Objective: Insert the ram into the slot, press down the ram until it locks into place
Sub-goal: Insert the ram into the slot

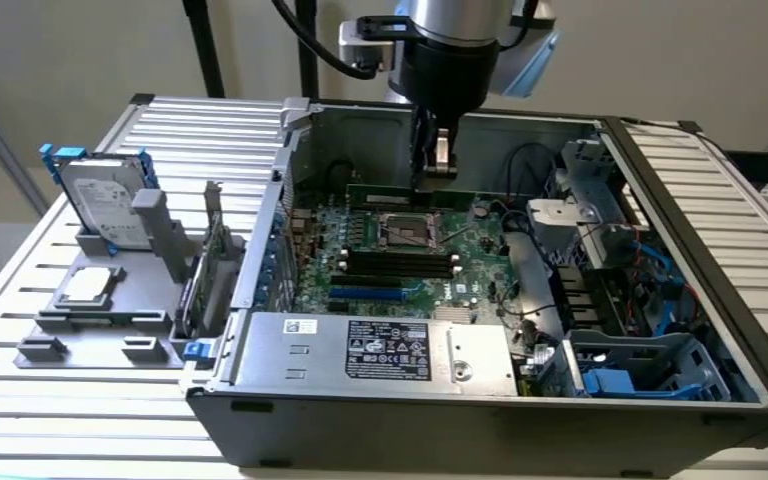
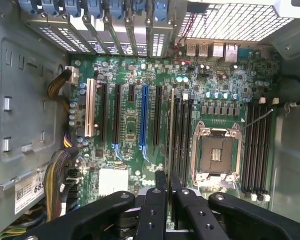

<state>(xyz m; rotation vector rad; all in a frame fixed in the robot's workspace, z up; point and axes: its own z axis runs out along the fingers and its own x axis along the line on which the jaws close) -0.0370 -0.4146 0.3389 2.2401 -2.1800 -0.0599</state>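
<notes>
My gripper point(image 1: 434, 170) hangs inside the open computer case, above the green motherboard point(image 1: 317, 270). It is shut on the ram point(image 1: 391, 197), a thin green stick held level and on edge, clear of the board. Black memory slots point(image 1: 398, 262) lie parallel beside the square metal processor socket point(image 1: 411, 232). In the wrist view the two black fingers point(image 2: 155, 210) stand almost together, and the gripper point(image 2: 167, 182) points along the slot bank point(image 2: 184, 135) next to the socket point(image 2: 216, 155). A second bank of slots point(image 2: 255, 150) lies on the socket's other side.
A blue slot point(image 2: 144, 115) and black card slots run beside the memory bank. The power supply point(image 1: 377, 345) fills the case's near side, with cables and a drive cage point(image 1: 651, 365) at the exterior view's right. A hard drive point(image 1: 104, 205) stands on a grey rack outside.
</notes>
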